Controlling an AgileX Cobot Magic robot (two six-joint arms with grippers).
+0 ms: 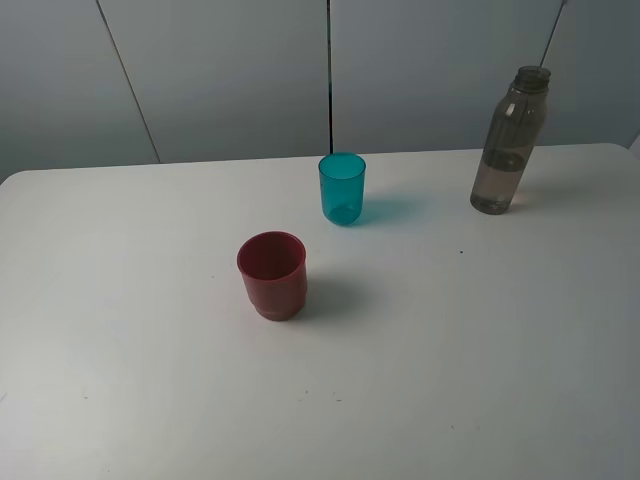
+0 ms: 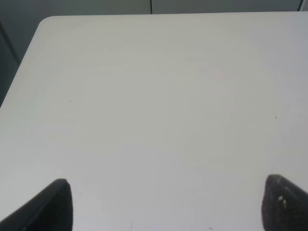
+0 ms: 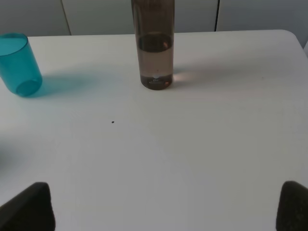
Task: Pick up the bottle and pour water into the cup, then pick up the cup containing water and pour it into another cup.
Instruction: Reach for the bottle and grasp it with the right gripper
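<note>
So nothing's been grabbed yet, both grippers are spread wide with nothing between the fingers. The left gripper [image 2: 168, 207] just looks out over bare table [image 2: 144, 86], none of the task stuff in its view, and the right gripper [image 3: 161, 209] hangs well short of anything too. Nearest thing on the table is the red cup [image 1: 272, 275], upright, left of centre. It's wide and squat so I'm not too worried about it, though the last pour comes from a thin tumbler, and a hard squeeze could slosh water over the rim before it gets there. Behind it, near the middle, sits the teal cup [image 1: 342, 188], upright and empty as far as I can see. That one's the sketchy target imo: slim mouth, light plastic, so a bottle neck coming in slightly off would splash the table or bump it over. Furthest back, on the right near the far edge, stands the bottle [image 1: 510, 140], partly filled, straight ahead of the right gripper. Tall, slim, smooth: clip it with one finger on the way in and it tips, maybe off the back. Can't tell if there's a cap on it; if there is, nothing pours.
</note>
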